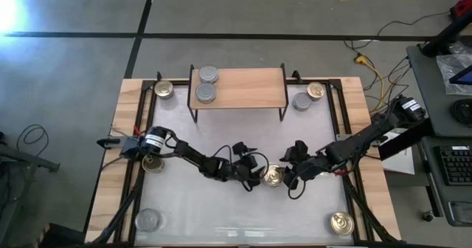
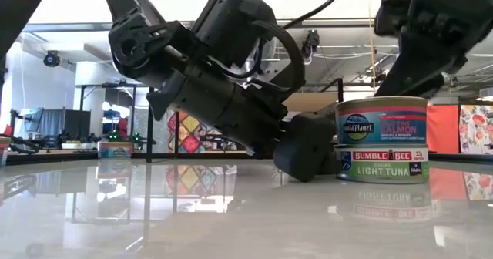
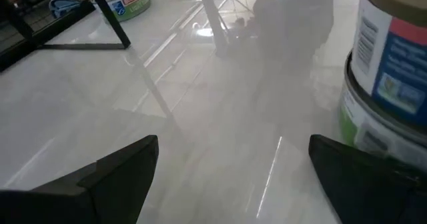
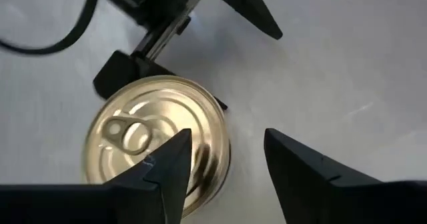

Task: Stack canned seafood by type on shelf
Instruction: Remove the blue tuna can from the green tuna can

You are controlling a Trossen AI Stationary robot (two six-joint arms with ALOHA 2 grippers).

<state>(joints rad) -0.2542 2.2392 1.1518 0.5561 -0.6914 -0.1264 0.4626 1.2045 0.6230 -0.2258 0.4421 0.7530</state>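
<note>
Glossy white table (image 1: 221,204) mirrors 2 stacked cans (image 2: 381,139).

Centre table: a gold-topped can (image 1: 273,176) sits on another can, hemmed by the left gripper (image 1: 256,180) on one side and the right gripper (image 1: 289,178) on the other.
Shelf (image 1: 243,88): two silver-topped cans (image 1: 207,84) fill its left end; the rest of the board lies bare.
Shelf flanks: cans (image 1: 308,95) crowd both sides.
Front corners: one can (image 1: 341,223) each.
</note>
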